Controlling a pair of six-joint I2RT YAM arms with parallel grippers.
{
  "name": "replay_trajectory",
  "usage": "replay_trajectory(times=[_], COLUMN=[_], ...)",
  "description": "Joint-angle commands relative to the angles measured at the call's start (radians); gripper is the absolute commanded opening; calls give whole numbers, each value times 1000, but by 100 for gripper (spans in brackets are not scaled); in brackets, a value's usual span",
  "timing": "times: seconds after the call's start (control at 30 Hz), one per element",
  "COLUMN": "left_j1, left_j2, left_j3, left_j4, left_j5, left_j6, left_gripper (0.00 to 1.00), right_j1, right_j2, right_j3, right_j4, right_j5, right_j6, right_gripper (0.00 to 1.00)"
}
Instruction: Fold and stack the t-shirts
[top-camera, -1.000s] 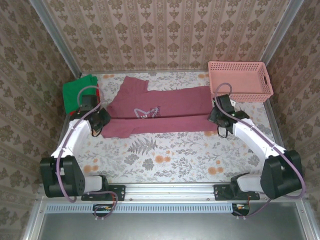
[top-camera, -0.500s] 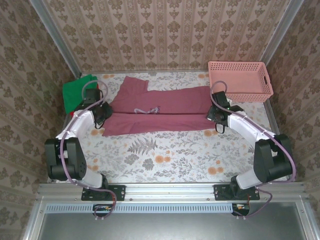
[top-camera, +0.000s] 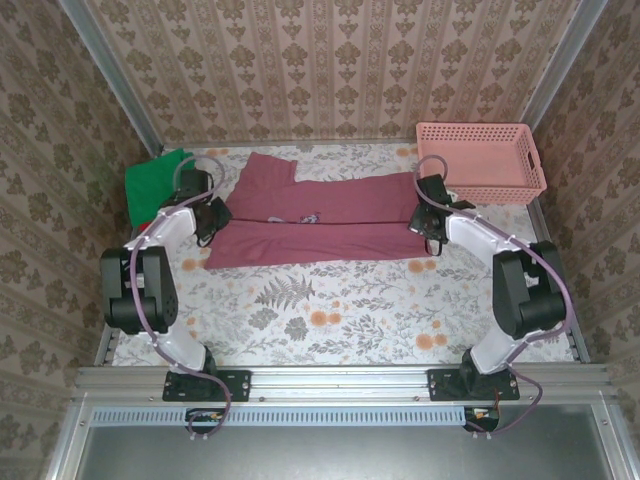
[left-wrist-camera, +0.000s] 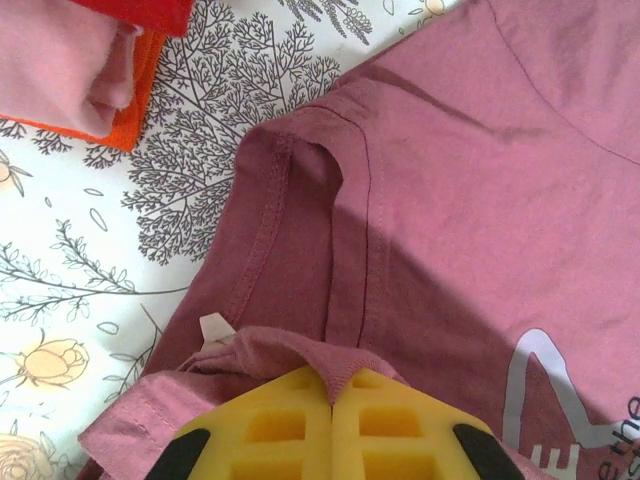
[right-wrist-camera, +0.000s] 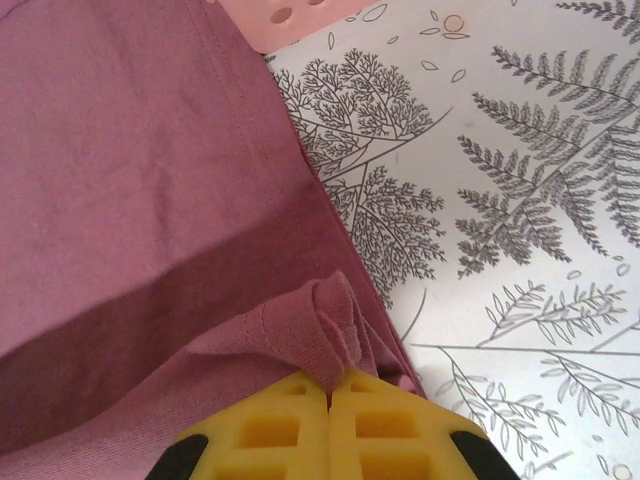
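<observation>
A maroon t-shirt (top-camera: 320, 215) with a small pale chest print lies across the far half of the table, its near edge folded up over the middle. My left gripper (top-camera: 207, 213) is shut on the shirt's left edge; in the left wrist view a pinch of maroon cloth (left-wrist-camera: 335, 365) sits between the yellow pads (left-wrist-camera: 270, 425). My right gripper (top-camera: 430, 222) is shut on the shirt's right hem, bunched cloth (right-wrist-camera: 325, 335) caught between its pads (right-wrist-camera: 385, 425). A folded green t-shirt (top-camera: 152, 180) lies at the far left, with a folded red one (left-wrist-camera: 130, 125) under it.
A pink lattice basket (top-camera: 480, 160) stands at the far right corner, close behind my right gripper, its rim (right-wrist-camera: 280, 20) just beyond the shirt's hem. The floral tablecloth (top-camera: 330, 310) spreads out in front of the shirt. Walls close the table on three sides.
Both grippers have carried the shirt's near edge away from me, folding it over the shirt's middle. The shirt now looks narrower front to back.
</observation>
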Motion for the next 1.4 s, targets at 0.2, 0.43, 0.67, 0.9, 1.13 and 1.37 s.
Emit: replay_trajectory(times=[0.2,0.43,0.67,0.9,1.13,1.37], left_j1=[-22,-66,-105,-105,-106,-117], left_j2=[49,-60,-98,-71,-190,-402], left_j3=[43,-40,-221,-325,-503,-658], left_j4=[90,122,256,304,270,120], left_j5=[-9,-42,5,40,57,62], left_j6=[37,53,-29,-58,-101,-123], left_gripper=[43,100,100,100,100,100], right_j1=[-9,45,68,55,56,65], right_j2=[45,-61,14,65,-68,-250], right_j3=[46,-72,-122,-148,-279,-427], right_j4=[117,179,197,155,88,-3], right_j5=[25,65,-76,-190,-250,-278], right_j6=[-35,-80,8,65,96,156], right_gripper=[35,62,58,56,55,55])
